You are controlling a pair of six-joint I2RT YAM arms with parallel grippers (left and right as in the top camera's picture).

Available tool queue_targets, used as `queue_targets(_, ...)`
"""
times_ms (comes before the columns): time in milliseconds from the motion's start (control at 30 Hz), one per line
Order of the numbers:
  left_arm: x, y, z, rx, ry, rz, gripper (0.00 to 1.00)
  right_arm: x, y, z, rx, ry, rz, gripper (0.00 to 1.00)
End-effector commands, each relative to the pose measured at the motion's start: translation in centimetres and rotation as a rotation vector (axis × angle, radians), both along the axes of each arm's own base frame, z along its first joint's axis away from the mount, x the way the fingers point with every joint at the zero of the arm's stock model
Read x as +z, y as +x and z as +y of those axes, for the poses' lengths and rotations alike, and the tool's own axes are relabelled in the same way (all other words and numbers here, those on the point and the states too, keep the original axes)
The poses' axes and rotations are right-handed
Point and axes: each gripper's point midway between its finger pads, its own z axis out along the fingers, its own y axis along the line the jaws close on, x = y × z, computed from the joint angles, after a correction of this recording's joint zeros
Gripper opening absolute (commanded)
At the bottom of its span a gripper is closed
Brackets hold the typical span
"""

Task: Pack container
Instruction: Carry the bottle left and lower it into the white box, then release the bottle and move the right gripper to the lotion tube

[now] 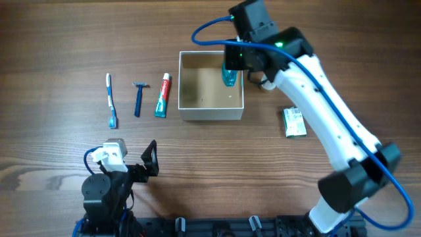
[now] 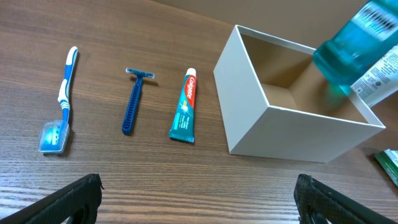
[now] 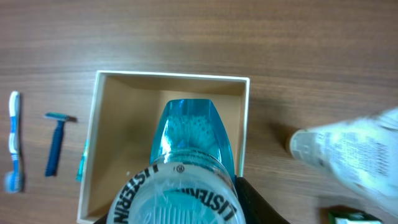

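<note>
Right gripper (image 1: 238,60) hangs over the container (image 1: 210,113) mid-table, clamped on a teal mouthwash bottle (image 1: 228,76) above its right side; left gripper (image 2: 200,199) wide, empty; toothbrush (image 1: 111,100), toothpaste (image 1: 162,96), razor (image 1: 139,99) lie left of container

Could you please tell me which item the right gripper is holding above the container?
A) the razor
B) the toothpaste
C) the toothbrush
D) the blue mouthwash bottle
D: the right gripper is shut on the blue mouthwash bottle above the container, while the toothbrush, razor and toothpaste lie on the table beside it.
</note>
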Motion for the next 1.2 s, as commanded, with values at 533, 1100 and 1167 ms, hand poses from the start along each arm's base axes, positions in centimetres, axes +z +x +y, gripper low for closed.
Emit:
queue_targets(533,-0.8,-0.2,-0.9,-0.052,-0.007,0.019,1.00,-6.1,4.1,0.1,-0.172,-0.048,0.021,0.04)
queue_targets(1100,-0.8,-0.2,-0.9,-0.052,-0.007,0.019,1.00,-5.2,2.8,0.4,-0.098,-0.051,0.042,0.57)
queue_targets(1167,-0.8,-0.2,-0.9,-0.052,-0.007,0.019,1.00,-4.6,2.5,0.3,-0.094,-0.043,0.041,0.57)
